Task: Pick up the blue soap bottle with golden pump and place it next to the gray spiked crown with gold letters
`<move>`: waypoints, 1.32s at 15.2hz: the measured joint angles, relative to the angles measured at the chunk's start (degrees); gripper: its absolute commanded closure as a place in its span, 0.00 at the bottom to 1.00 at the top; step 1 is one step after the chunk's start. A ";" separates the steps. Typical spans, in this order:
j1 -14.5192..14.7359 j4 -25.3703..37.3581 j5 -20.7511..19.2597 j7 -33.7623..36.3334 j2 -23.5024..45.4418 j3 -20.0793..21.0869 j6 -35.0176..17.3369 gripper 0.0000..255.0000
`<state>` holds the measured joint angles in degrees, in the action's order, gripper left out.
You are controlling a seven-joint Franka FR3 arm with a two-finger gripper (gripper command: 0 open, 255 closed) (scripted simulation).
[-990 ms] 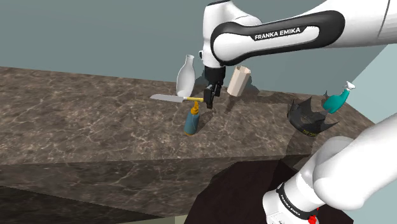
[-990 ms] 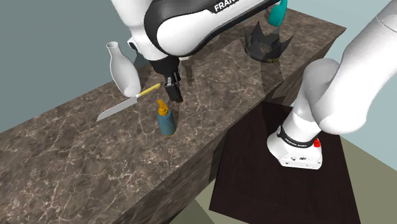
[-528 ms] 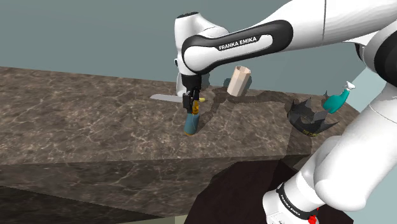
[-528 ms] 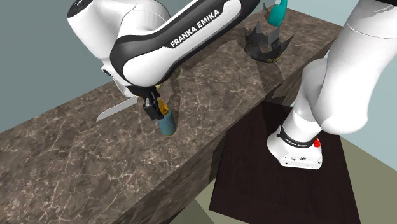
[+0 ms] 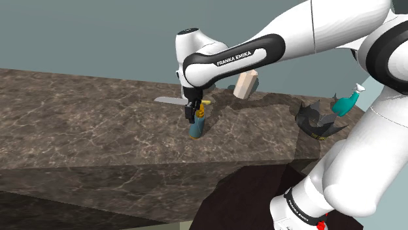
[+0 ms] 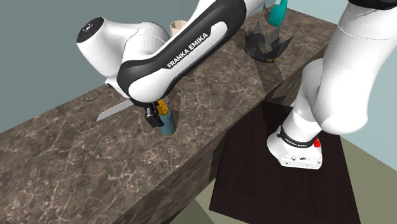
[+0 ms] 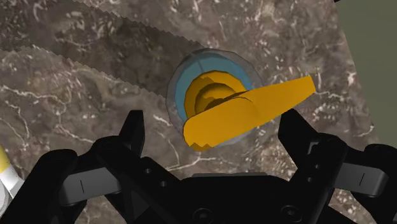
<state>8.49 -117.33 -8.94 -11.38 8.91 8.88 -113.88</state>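
Over the dark marbled bench (image 5: 85, 134), in the shoulder view, I see the pincer (image 5: 191, 115) at the top of the blue soap bottle (image 5: 195, 129). The bottle stands upright on the bench, just in front of a knife (image 5: 168, 100). The grey spiked crown (image 5: 316, 121) sits well apart, toward this view's right, at the bench's end, with a teal spray bottle (image 5: 346, 102) just behind it.

From the second exterior view, the bottle stands near the bench's front edge and the pincer's black fingers are at its neck. The crown is far off, up and to this view's right.

Through the wrist view, the pincer is released. Its fingers (image 7: 133, 130) stand apart on either side of the golden pump (image 7: 245, 111). The nozzle points over one finger, and I can't say whether it touches.
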 measured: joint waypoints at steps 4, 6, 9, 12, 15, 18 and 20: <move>-0.02 -0.85 -0.10 0.12 0.16 -0.02 -1.01 0.00; -0.02 -0.89 -0.10 0.13 0.16 -0.03 -1.07 0.00; -0.02 -0.89 -0.10 0.13 0.16 -0.03 -1.08 1.00; -0.02 -0.87 -0.10 0.13 0.14 -0.02 -1.07 1.00; -0.01 -0.87 -0.10 0.13 0.14 -0.02 -1.07 1.00; -0.01 -0.88 -0.10 0.13 0.13 -0.02 -1.07 1.00; -0.04 -0.46 0.03 -0.06 -0.26 -0.01 -0.24 1.00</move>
<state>8.45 -117.79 -8.91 -11.43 8.65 8.86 -114.12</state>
